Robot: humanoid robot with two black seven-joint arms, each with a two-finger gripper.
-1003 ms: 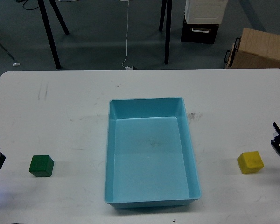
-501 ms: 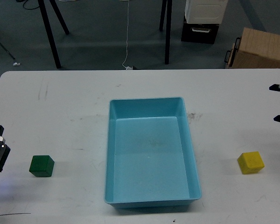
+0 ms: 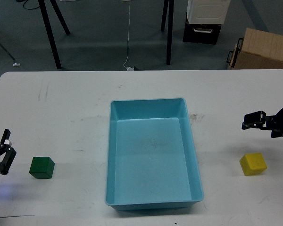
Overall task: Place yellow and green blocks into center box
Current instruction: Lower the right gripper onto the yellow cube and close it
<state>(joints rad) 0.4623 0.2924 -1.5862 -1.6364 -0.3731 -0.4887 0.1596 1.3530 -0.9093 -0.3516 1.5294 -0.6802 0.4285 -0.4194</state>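
Observation:
A green block point(image 3: 41, 167) sits on the white table at the left. A yellow block point(image 3: 253, 164) sits at the right. The light blue box point(image 3: 146, 101) lies in the middle and has nothing in it. My left gripper point(image 3: 4, 155) is at the left edge, a little to the left of the green block and apart from it, with its two fingers spread and empty. My right gripper point(image 3: 252, 121) reaches in from the right edge, above and behind the yellow block and not touching it. It is dark and seen side-on, so its fingers cannot be told apart.
The white table point(image 3: 75, 103) ends at its far edge. Beyond it on the floor are black stand legs point(image 3: 51, 35), a black and white case point(image 3: 203, 23) and a wooden cabinet point(image 3: 262, 48).
My right gripper has come down and leftward from the right edge to above the yellow block. My left gripper has shifted slightly right toward the green block. The blocks have not moved.

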